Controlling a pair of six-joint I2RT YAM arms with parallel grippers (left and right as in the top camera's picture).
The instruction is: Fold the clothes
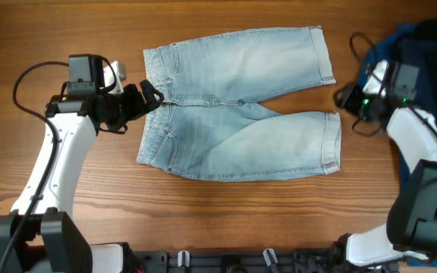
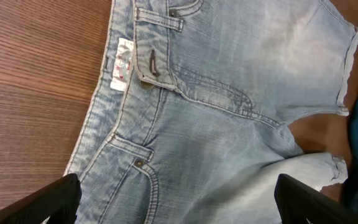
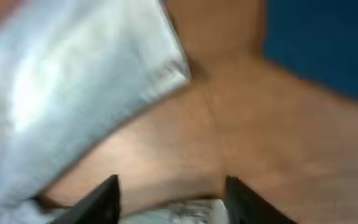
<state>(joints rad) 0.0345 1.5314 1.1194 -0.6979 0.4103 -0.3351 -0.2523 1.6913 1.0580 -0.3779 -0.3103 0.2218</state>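
A pair of light blue denim shorts lies flat on the wooden table, waistband to the left, both legs pointing right. My left gripper is open at the waistband's middle, well above the cloth; in the left wrist view its fingers straddle the pocket area. My right gripper is open beside the leg hems, between the two legs' ends. The right wrist view is blurred and shows a hem and bare wood between the fingers.
A dark blue garment lies at the table's right edge, behind my right arm. Black cables run near both arms.
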